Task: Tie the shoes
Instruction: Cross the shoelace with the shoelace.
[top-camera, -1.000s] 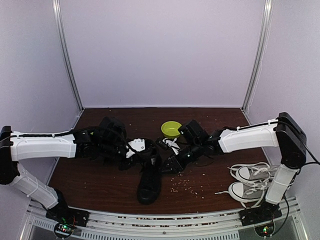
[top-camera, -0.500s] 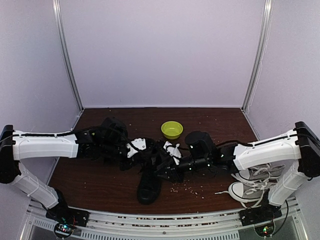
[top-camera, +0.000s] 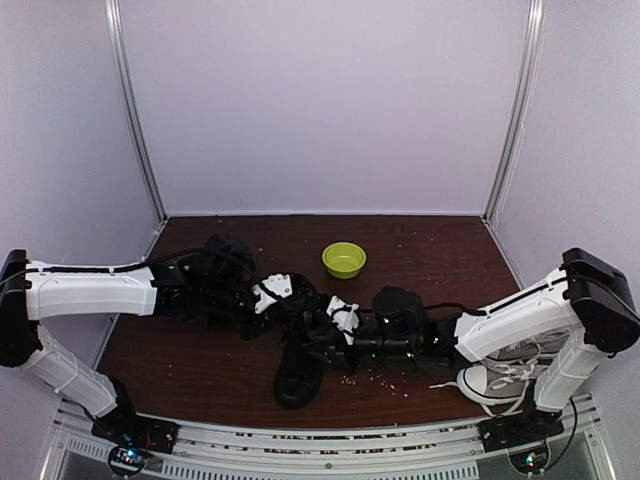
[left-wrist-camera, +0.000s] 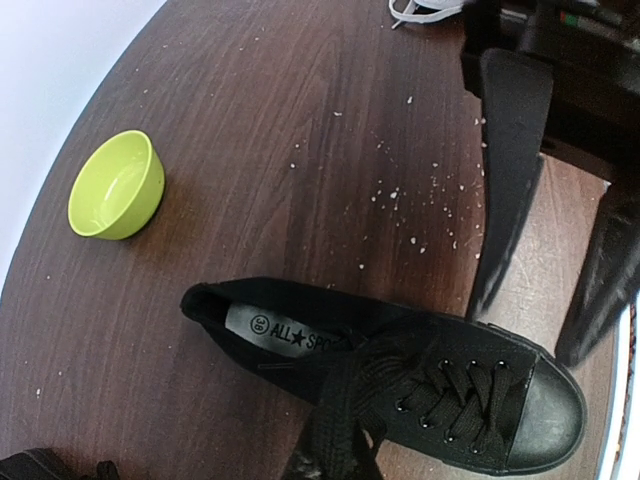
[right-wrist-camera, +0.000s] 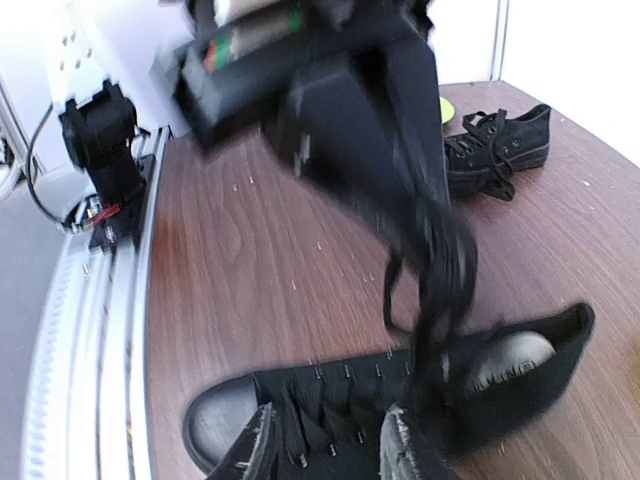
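Where the right end effector hovers, a black shoe lies beneath.

Centre jammed: left arm and right arm meet over the shoe, bowl just behind. Sneakers block lower right; table open lower left, upper right.

blk shoe, toe nearward, laces loose, 2nd shoe beyond

Right gripper drops away from the green bowl and now sits low, just beside the near black shoe, jaws narrower than a second ago. Its forearm swings down over the white-laced sneakers.
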